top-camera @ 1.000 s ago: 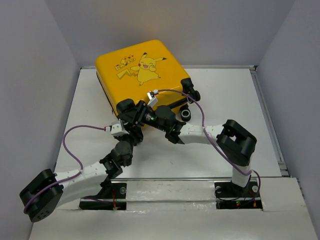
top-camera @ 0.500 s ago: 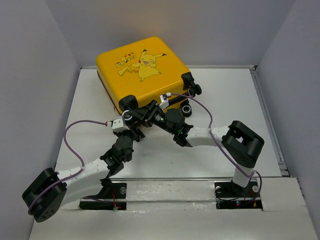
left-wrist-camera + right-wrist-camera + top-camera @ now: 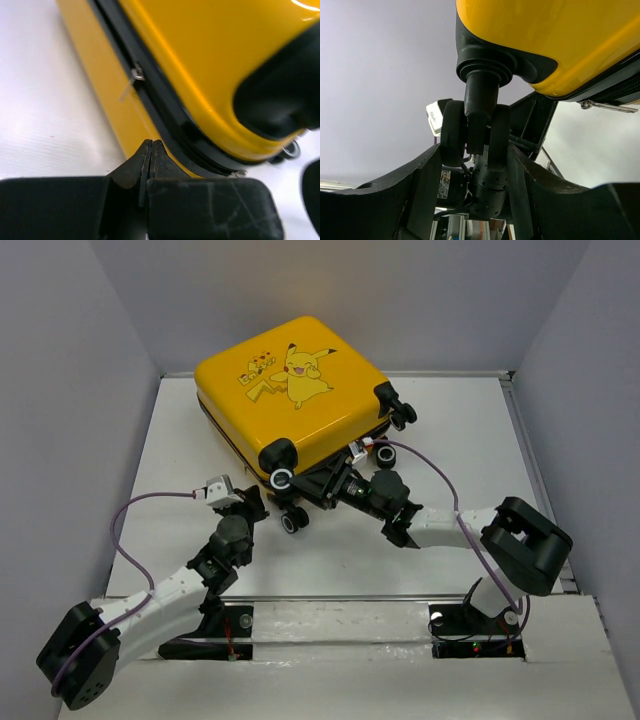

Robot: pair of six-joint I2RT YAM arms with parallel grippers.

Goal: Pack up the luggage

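The luggage [image 3: 300, 405] is a closed yellow suitcase with a cartoon print, lying at the back of the table with its wheeled side toward the arms. My right gripper [image 3: 292, 483] reaches under its near corner. In the right wrist view that gripper [image 3: 475, 150] has a finger on each side of a black twin caster wheel [image 3: 452, 132] of the luggage [image 3: 545, 40]. My left gripper [image 3: 255, 502] is shut and empty, just below the near-left edge. In the left wrist view its tips [image 3: 151, 144] sit against the lower shell [image 3: 107, 95], beneath the black zipper seam and a metal pull [image 3: 136, 75].
Another caster [image 3: 293, 523] hangs near the table just in front of the left gripper. Two more casters [image 3: 400, 410] stick out at the case's right side. Grey walls close in the white table [image 3: 470, 460]. A raised rail [image 3: 535, 470] runs along the right edge.
The left gripper shut and drew back toward the near left. The luggage turned, its near wheeled corner swinging right with the right gripper holding the caster.
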